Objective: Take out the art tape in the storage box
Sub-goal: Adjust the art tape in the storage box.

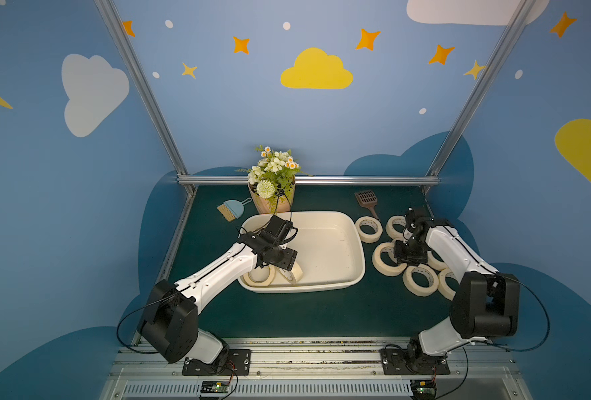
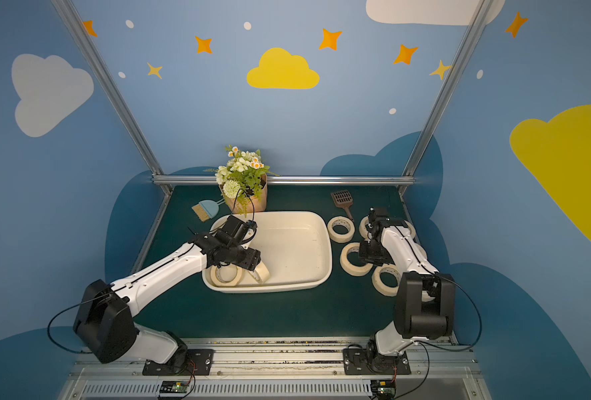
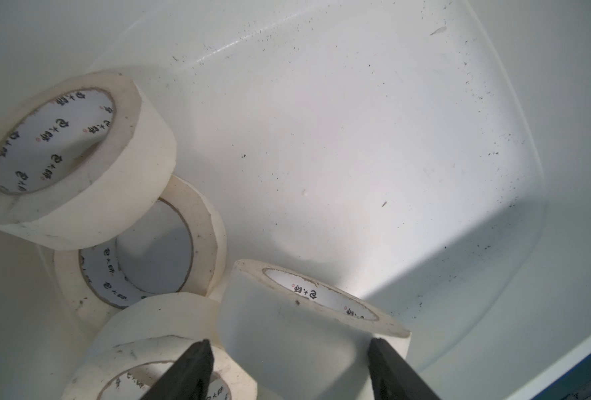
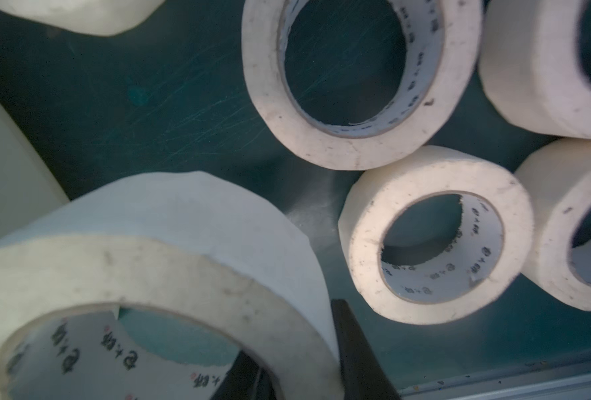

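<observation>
Nearest the robot, the left arm is reaching over the near-left corner of the storage box (image 1: 354, 273), and the left gripper (image 3: 288, 360) is sitting down among the art tape there. In the left wrist view its two black fingers (image 3: 186, 370) are standing on either side of a tilted roll (image 3: 307, 325), jaws partly open, right at the roll's flanks; whether they are actually pressing it I cannot tell. Three more rolls are lying around it in that corner: one low beside the finger (image 3: 127, 332), one flat on the box floor (image 3: 197, 221), and one leaning on top of that (image 3: 79, 162). In both top views only two of these are showing past the arm, the flat one (image 1: 260, 277) and the tilted one (image 2: 260, 273).

Over on the right, the right gripper (image 4: 307, 367) is pinching the wall of a big roll (image 4: 169, 249), one finger inside the core and one outside, jaws nearly closed on it. That roll is held up above the ones already out on the green bench (image 1: 321, 311).

Those taken-out rolls are clustering just right of the box, about seven of them.

Further back still, a brown slotted scoop (image 1: 367, 201) is lying on the bench, a tan flower pot (image 1: 273, 204) is standing just behind the box's far rim, and a small blue brush and dustpan (image 1: 231, 209) is resting to its left.
</observation>
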Robot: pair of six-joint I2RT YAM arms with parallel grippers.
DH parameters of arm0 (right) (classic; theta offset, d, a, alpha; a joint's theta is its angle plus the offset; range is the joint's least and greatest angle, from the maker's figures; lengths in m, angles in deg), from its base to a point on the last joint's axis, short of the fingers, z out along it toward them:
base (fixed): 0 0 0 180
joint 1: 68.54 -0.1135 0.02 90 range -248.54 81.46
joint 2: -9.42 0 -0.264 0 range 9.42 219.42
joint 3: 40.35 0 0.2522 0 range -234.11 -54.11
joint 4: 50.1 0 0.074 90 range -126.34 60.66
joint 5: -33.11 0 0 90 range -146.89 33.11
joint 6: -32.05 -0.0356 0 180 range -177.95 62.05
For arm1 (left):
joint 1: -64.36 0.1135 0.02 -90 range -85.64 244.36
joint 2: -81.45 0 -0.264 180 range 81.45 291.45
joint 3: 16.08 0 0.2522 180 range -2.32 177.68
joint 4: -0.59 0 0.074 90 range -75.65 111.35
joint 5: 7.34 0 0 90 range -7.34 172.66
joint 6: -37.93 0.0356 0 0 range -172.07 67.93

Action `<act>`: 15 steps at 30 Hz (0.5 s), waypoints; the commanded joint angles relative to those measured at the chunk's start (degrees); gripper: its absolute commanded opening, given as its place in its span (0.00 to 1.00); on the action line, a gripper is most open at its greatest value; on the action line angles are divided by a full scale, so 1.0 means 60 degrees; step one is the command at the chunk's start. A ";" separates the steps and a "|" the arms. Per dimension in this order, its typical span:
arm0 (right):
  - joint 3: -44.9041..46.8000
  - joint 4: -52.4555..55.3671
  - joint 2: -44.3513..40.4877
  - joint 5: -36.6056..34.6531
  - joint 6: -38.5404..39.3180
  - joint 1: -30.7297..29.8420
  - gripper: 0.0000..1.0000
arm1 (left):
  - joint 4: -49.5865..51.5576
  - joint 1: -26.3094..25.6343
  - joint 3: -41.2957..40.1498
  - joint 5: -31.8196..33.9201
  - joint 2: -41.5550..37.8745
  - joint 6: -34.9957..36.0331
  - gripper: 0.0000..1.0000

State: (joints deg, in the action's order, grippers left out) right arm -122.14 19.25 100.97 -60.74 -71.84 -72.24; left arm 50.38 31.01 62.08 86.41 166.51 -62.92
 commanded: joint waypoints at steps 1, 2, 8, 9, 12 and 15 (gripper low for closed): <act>-0.0088 -0.0342 0.0434 0.0217 -0.0071 -0.0296 0.00 | -0.0197 0.0049 -0.0006 -0.0433 0.0425 -0.0063 0.69; -0.0119 -0.0425 0.0618 0.0229 -0.0100 -0.0346 0.00 | -0.0303 0.0052 -0.0002 -0.0516 0.0518 -0.0100 0.69; -0.0538 -0.0879 0.1848 0.0225 -0.0117 -0.0482 0.00 | -0.1086 0.0066 0.0126 -0.0859 0.1133 -0.0351 0.68; -0.0662 -0.0940 0.2046 0.0224 -0.0103 -0.0494 0.00 | -0.1187 0.0073 0.0213 -0.0859 0.1234 -0.0368 0.68; -0.0997 -0.1058 0.2556 0.0204 -0.0088 -0.0501 0.00 | -0.1434 0.0089 0.0439 -0.0865 0.1546 -0.0338 0.68; -0.1375 -0.1121 0.3003 0.0125 -0.0073 -0.0497 0.00 | -0.1597 0.0101 0.0646 -0.0903 0.1837 -0.0303 0.68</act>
State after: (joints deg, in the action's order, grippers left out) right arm -127.49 13.92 117.93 -60.09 -72.11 -75.04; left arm 39.19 31.63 65.47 83.18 175.53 -64.30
